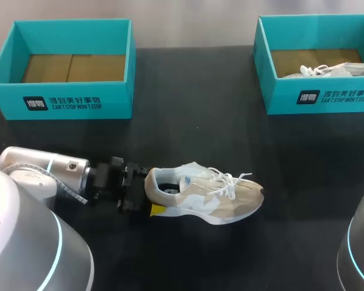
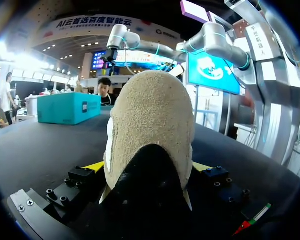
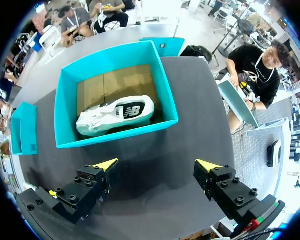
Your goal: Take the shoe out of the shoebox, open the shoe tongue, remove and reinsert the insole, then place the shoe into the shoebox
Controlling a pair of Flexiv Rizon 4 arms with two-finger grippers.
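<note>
Nearest the robot, the left tool [image 2: 149, 167] is closed on the heel of the shoe [image 1: 206, 194]. In the left wrist view a yellow tip presses against each side of the suede heel cup. The shoe lies on its sole on the dark surface [image 1: 188, 133], toe pointing to the robot's right. It is well apart from both boxes, so the first step, taking it out, looks done.

The laces [image 1: 230, 180] lie threaded and loosely bunched over the instep. The tongue [image 1: 199, 171] does not look pulled up or folded forward, so opening it seems not yet done. No loose insole shows anywhere on the surface. Whether one sits inside the shoe's mouth cannot be told from here, though removal and reinsertion most likely remain. Putting the shoe back in a box is also left.

Farther out, the right tool [image 3: 157, 175] hangs with its fingers spread wide and nothing between them, above the surface just short of the right shoebox [image 1: 318, 97]. A second, white shoe [image 3: 115, 114] lies on its side in that box.

At the far left stands the left shoebox [image 1: 67, 100], showing only its cardboard floor. By that it is the likely place for the shoe to return to. Overall the task appears to be at an early stage.
</note>
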